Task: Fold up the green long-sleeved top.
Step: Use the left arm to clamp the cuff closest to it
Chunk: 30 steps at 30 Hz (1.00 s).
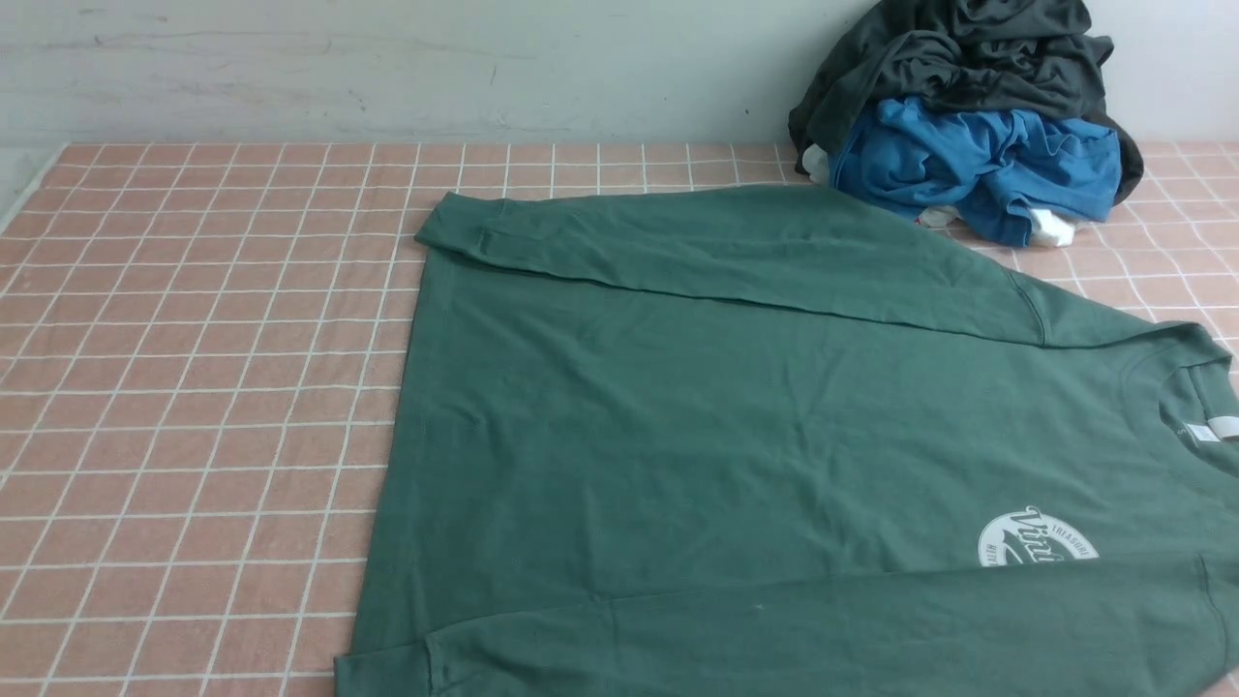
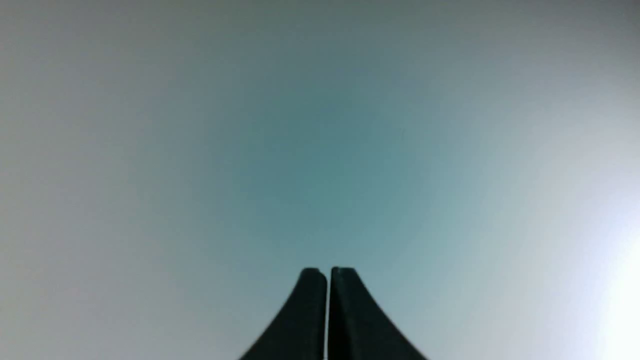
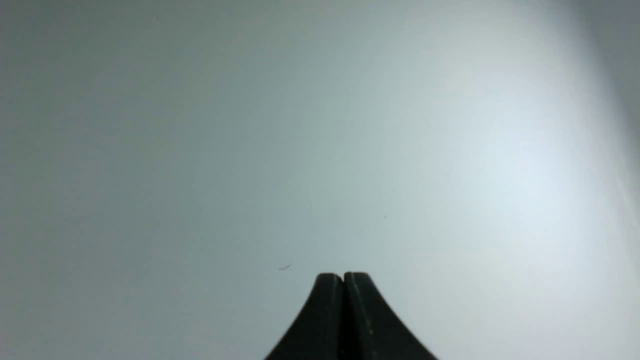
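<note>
Front: we see the green long-sleeved top [image 1: 755, 416] flat on the pink checked table [image 1: 194, 387], covering centre & right. Its neck w/ white label [image 1: 1210, 431] is to the right and its hem to the left. The far sleeve [image 1: 726, 252] is folded over the body along the far edge, cuff at left. The near sleeve [image 1: 823, 629] runs along the near edge, partly over the white logo [image 1: 1036, 542]. A blue garment [image 1: 978, 169] & a dark grey garment [image 1: 968, 58] are heaped far right by the wall, just beside the top's shoulder.

Left wrist: the left gripper [image 2: 328, 272] has its tips pressed together against a blurry grey-teal backdrop.

Right wrist: the right gripper [image 3: 343, 277] has its tips together too, w/ a pale grey blur behind.
</note>
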### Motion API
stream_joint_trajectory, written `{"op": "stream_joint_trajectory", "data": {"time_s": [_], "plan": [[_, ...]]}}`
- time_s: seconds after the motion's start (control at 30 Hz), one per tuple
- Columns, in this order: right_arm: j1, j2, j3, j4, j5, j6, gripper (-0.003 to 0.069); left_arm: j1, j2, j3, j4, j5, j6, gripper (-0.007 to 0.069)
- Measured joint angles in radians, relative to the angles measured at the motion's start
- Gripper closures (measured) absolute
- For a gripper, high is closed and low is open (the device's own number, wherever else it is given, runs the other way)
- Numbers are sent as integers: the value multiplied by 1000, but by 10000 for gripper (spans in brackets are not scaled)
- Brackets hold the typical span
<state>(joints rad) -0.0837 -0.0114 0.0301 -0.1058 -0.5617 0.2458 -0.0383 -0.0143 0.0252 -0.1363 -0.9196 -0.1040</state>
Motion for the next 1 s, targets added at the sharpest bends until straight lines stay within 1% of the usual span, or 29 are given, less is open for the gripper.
{"op": "stream_joint_trajectory", "data": {"time_s": [0.07,0.13,0.17,0.2,0.27,0.3,0.37,0.4,0.43,0.47,0.57,0.6,0.7,0.77,0.87,0.93,0.97,1.0], "plan": [[0,0,0,0,-10,6,673,0,-1,-26,2,14,-41,628],[0,14,-28,-1,10,8,673,0,15,-123,40,155,-68,628],[0,39,-75,-1,28,8,673,0,50,-199,84,292,-72,628],[0,55,-102,-2,39,8,673,0,71,-240,109,334,-75,628],[0,127,-200,-8,93,8,673,0,164,-372,206,540,-77,628],[0,163,-229,-11,115,8,673,0,196,-417,241,619,-82,628],[0,242,-313,-28,203,8,671,0,299,-492,301,775,-91,628],[0,319,-361,-43,273,8,671,0,366,-522,326,856,-98,628],[0,330,-375,-50,298,8,671,0,388,-528,334,878,-100,628],[0,419,-420,-71,394,9,671,0,460,-539,351,933,-105,628],[6,537,-461,-83,521,36,671,0,570,-539,361,980,-126,628],[29,611,-488,-83,608,55,671,0,635,-539,362,991,-154,628],[98,721,-544,-83,797,64,671,-1,734,-540,361,1018,-228,628],[175,809,-592,-78,929,55,670,-24,806,-554,357,1100,-266,628],[297,948,-657,-55,1087,7,669,-114,910,-587,331,1306,-279,628],[363,1051,-700,-35,1175,-51,669,-185,981,-614,303,1419,-256,628],[400,1112,-738,-20,1208,-94,669,-239,1040,-626,285,1473,-231,627],[421,1151,-756,-8,1234,-121,669,-260,1066,-633,275,1500,-212,624]]}}
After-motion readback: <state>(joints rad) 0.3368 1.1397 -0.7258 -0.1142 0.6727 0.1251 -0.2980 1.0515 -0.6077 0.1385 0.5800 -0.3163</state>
